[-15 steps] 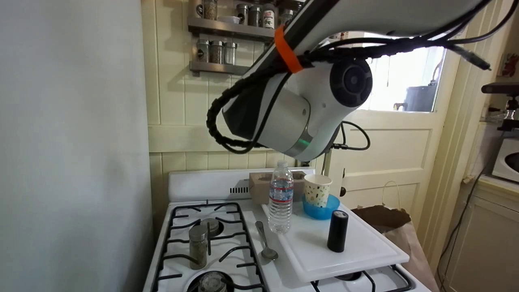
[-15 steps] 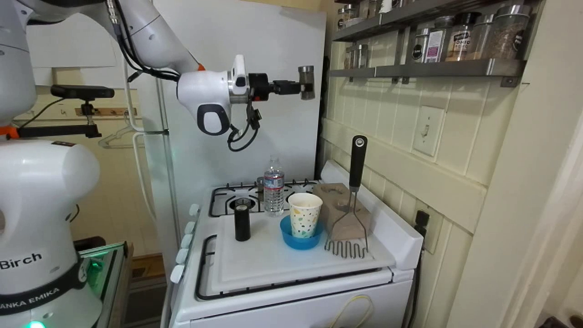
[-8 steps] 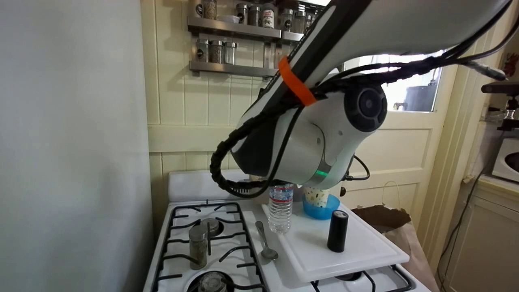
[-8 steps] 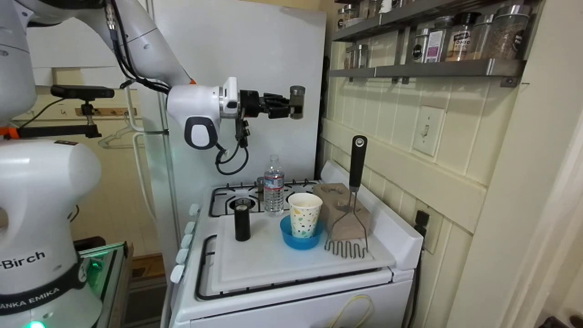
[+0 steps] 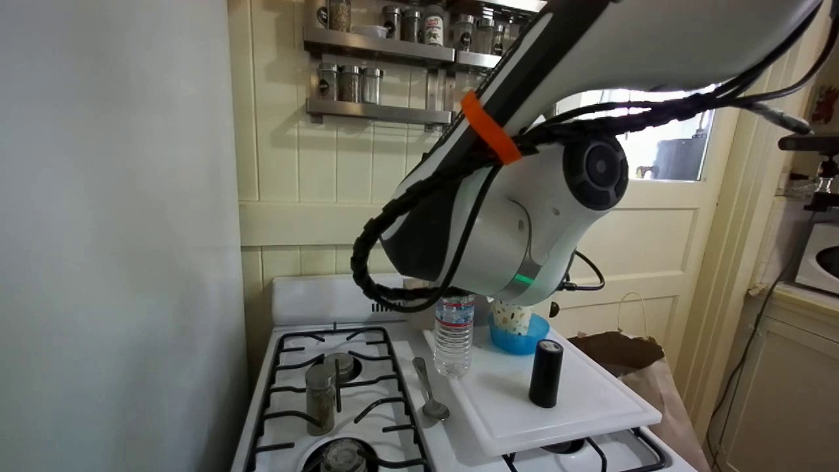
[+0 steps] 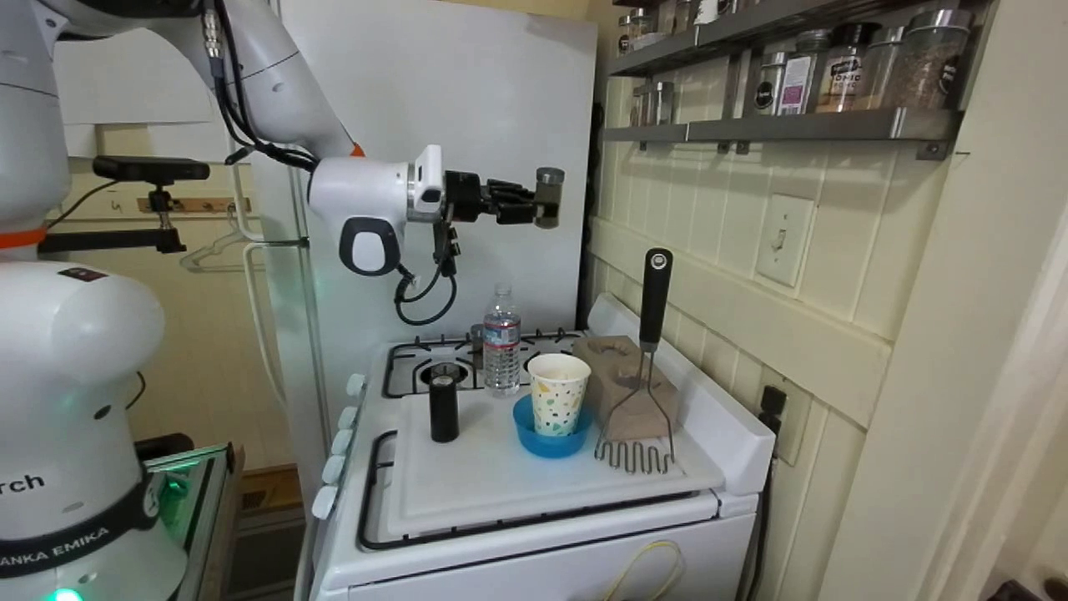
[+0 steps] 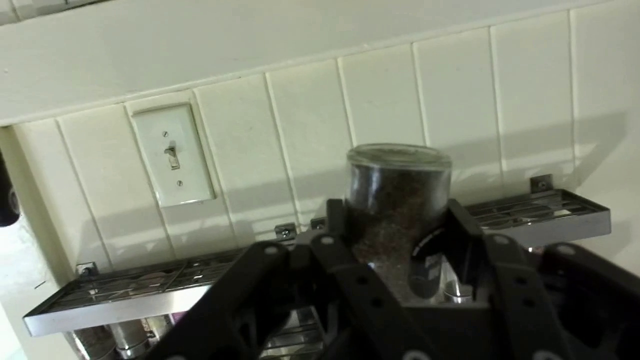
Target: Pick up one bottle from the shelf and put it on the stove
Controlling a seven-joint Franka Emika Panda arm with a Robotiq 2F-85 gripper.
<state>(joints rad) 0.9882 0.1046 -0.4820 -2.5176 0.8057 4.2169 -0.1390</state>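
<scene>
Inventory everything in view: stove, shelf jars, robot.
Steel shelf: two tiers, silver, on wall
Glass spice jars: many, mixed colours, on shelf
Held glass jar: one, dark, midair
Gas range: one, white, below shelf
Upright glass jar: one, greenish, on range
Metal spoon: one, silver, on range
Rectangular board: one, white, on range
Plastic bottle: one, clear, board's edge
Cylinder: one, black, on board
Round bowl: one, blue, on board
Paper cup: one, cream, in bowl
Rectangular block: one, brown, near bowl
Wire masher: one, black handle, near block
Gripper: one, black, around held jar
Jointed arm: one, white, behind gripper
</scene>
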